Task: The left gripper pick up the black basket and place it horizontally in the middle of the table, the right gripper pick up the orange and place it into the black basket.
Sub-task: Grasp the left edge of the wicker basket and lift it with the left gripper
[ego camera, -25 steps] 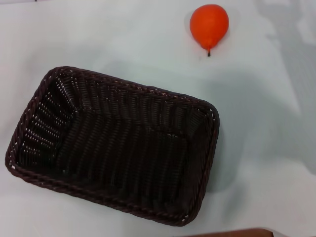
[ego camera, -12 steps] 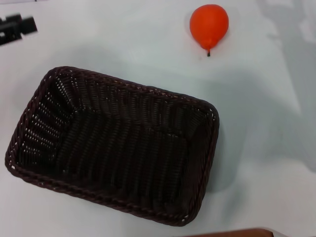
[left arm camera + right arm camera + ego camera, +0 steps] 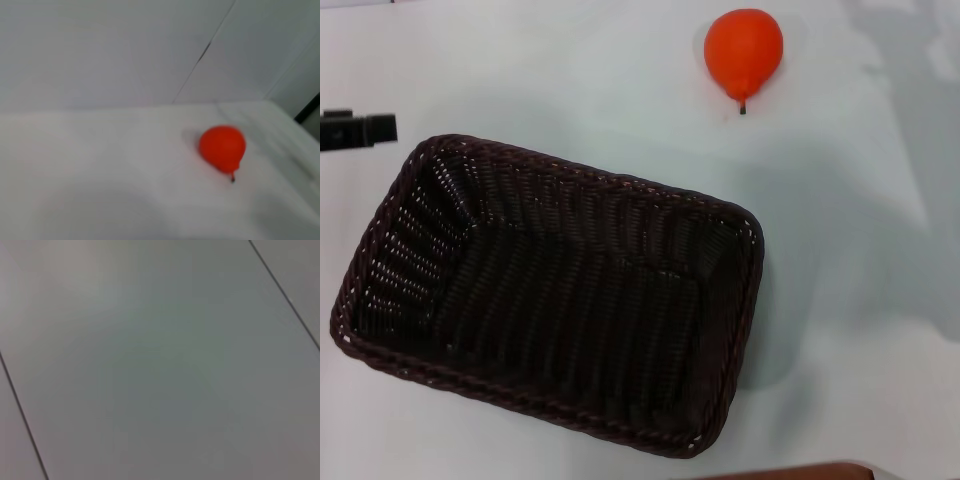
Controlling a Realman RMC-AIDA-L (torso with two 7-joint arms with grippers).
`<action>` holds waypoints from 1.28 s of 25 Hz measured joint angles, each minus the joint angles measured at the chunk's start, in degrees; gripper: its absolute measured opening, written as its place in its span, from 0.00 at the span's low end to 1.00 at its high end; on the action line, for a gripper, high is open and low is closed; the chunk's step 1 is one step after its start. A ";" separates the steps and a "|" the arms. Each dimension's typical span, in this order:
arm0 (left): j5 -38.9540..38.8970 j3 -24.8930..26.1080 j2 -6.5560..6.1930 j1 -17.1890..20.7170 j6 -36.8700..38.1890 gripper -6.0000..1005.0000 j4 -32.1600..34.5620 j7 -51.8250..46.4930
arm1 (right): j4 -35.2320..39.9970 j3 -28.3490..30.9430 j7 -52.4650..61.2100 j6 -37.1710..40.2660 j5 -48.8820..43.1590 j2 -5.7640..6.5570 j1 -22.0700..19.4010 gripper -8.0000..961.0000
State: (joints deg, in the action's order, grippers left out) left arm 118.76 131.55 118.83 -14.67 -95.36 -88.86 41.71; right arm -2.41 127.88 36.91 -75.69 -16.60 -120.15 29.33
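The black basket (image 3: 555, 295) lies on the white table (image 3: 840, 300), tilted a little, in the lower left of the head view. It is empty. The orange (image 3: 743, 50) sits on the table beyond the basket's far right corner, stem toward me; it also shows in the left wrist view (image 3: 223, 147). My left gripper (image 3: 360, 130) pokes in from the left edge, just beyond the basket's far left corner, above the table and apart from the rim. My right gripper is out of view.
A brown edge (image 3: 790, 471) shows at the bottom of the head view. The right wrist view shows only a plain grey panelled surface (image 3: 160, 360).
My left gripper came into view at the left edge and has moved down toward the basket's far left corner. The basket and the orange have not moved.
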 joint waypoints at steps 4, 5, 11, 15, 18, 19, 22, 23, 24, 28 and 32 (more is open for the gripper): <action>4.92 -0.18 0.46 -0.82 -1.47 0.67 -0.41 -3.62 | -0.32 0.35 0.00 1.12 0.00 0.01 0.23 0.96; 6.03 -0.41 0.68 -0.97 -1.52 0.67 -0.47 -4.28 | -0.46 0.42 0.00 1.40 0.00 0.01 0.26 0.96; 14.41 -2.06 2.84 -2.37 -1.60 0.65 -0.09 -6.48 | -0.86 0.84 0.00 2.27 -0.01 0.03 0.29 0.96; 19.71 -2.27 4.44 -3.59 -1.64 0.63 -0.30 -6.61 | -0.87 1.01 0.00 2.78 0.00 0.10 0.29 0.96; 21.39 -3.66 4.84 -3.92 -1.74 0.62 -0.33 -6.93 | -0.90 1.37 -0.03 3.16 -0.01 0.16 0.27 0.96; 21.77 -4.25 4.86 -3.99 -1.74 0.62 -0.24 -7.09 | -0.92 1.56 -0.03 3.21 -0.01 0.17 0.23 0.96; 22.44 -5.63 4.87 -4.18 -1.46 0.61 0.23 -7.22 | -0.95 2.08 -0.09 3.21 -0.01 0.24 0.07 0.96; 22.82 -6.16 4.87 -4.28 -1.41 0.60 0.37 -7.26 | -0.95 2.18 -0.09 3.21 -0.01 0.27 0.02 0.96; 23.50 -6.72 4.88 -4.40 -1.36 0.60 0.57 -7.31 | -0.95 2.27 -0.10 3.21 0.00 0.28 -0.02 0.96; 25.96 -8.39 4.98 -4.87 -0.79 0.59 1.44 -7.70 | -0.95 2.54 -0.18 3.21 0.00 0.28 -0.12 0.96; 26.88 -8.79 5.01 -4.99 0.00 0.57 1.74 -7.96 | -0.95 3.22 -0.39 3.21 0.00 0.27 -0.15 0.96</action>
State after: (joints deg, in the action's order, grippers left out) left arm 145.65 122.76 123.83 -19.66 -95.36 -87.13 33.75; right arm -3.36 131.10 36.53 -72.48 -16.61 -119.88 29.18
